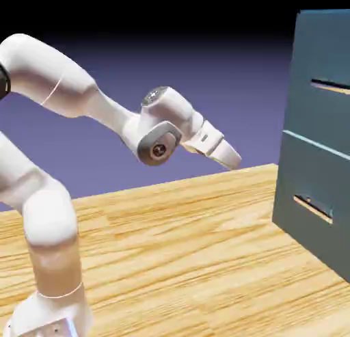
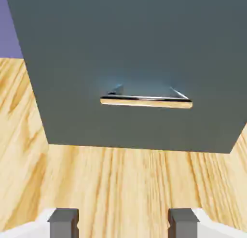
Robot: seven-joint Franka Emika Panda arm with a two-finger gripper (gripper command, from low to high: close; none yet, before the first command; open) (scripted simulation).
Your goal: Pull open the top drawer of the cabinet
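Observation:
The dark teal cabinet [image 1: 318,42] stands at the exterior view's right. Its top drawer [image 1: 316,113] sits flush, with a thin tan bar handle [image 1: 332,87] halfway up its front. My gripper [image 1: 231,156] hangs in mid-air well to the left of the cabinet, lower than that handle, tilted downward toward the lower drawer. In the hand view the two grey fingertips [image 2: 64,221] stand wide apart, so the gripper [image 2: 123,222] is open and holds nothing. That view shows a drawer front [image 2: 135,49] reaching down to the table, with its bar handle [image 2: 146,102] straight ahead; this looks like the lower one.
The lower drawer [image 1: 304,185] with its own bar handle [image 1: 313,209] sits shut under the top one. A wooden table [image 1: 178,260] runs from the robot's base to the cabinet's foot, and a stretch of it [image 2: 120,184] lies between my fingers and the cabinet.

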